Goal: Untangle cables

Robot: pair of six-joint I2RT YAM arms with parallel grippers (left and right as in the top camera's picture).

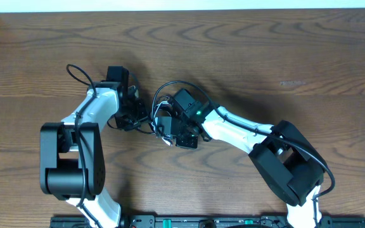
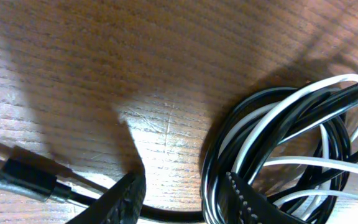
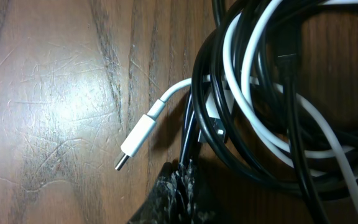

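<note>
A black cable (image 1: 173,82) and a white cable (image 3: 253,74) lie knotted in one bundle on the wooden table (image 1: 265,50), between the two arms. My left gripper (image 1: 138,119) meets the bundle from the left. In the left wrist view the left gripper (image 2: 182,180) is open, with black strands (image 2: 213,155) between its fingers and one finger (image 2: 241,202) inside the coil. A black plug (image 2: 23,177) lies to the left. My right gripper (image 3: 188,171) is shut on a black strand (image 3: 190,134). The white plug (image 3: 135,140) lies free just beside it.
The left arm's own thick black wire (image 1: 78,73) loops out at its upper left. The table's far edge (image 1: 182,9) runs along the top, and the arms' base rail (image 1: 201,221) runs along the bottom. Bare wood surrounds the bundle.
</note>
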